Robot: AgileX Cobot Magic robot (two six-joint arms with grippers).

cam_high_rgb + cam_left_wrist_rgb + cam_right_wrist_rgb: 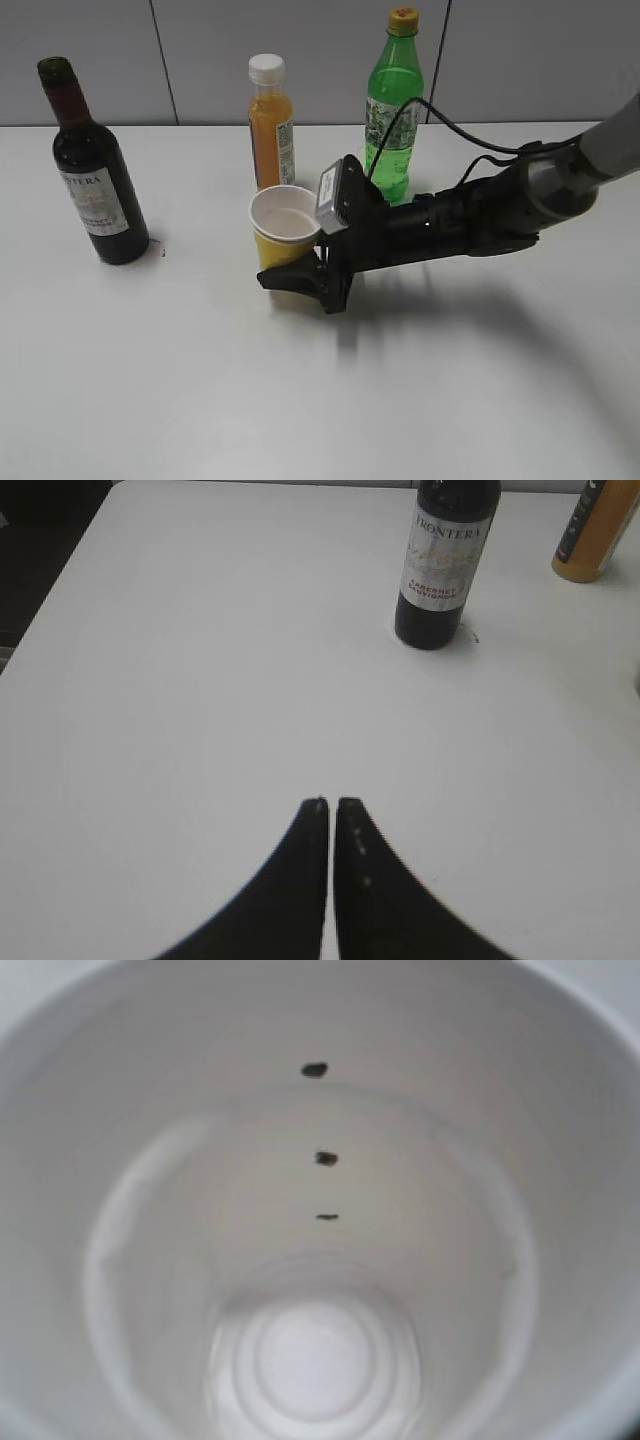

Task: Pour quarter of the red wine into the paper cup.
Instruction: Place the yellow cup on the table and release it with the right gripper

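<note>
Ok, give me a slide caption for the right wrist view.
Looking straight down into the empty paper cup, three small dark marks on its white inner wall.

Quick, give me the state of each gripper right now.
Left gripper: shut, holding nothing, above the bare table.
Right gripper: at the paper cup, fingers around its base; a firm grip cannot be told.

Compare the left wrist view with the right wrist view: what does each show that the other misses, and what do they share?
Only the left wrist view shows the wine bottle, part of the orange juice bottle, the white table and the left tool, shut and empty. Only the right wrist view shows the paper cup inside: empty, with three dark marks on its wall. They share no object.
</note>
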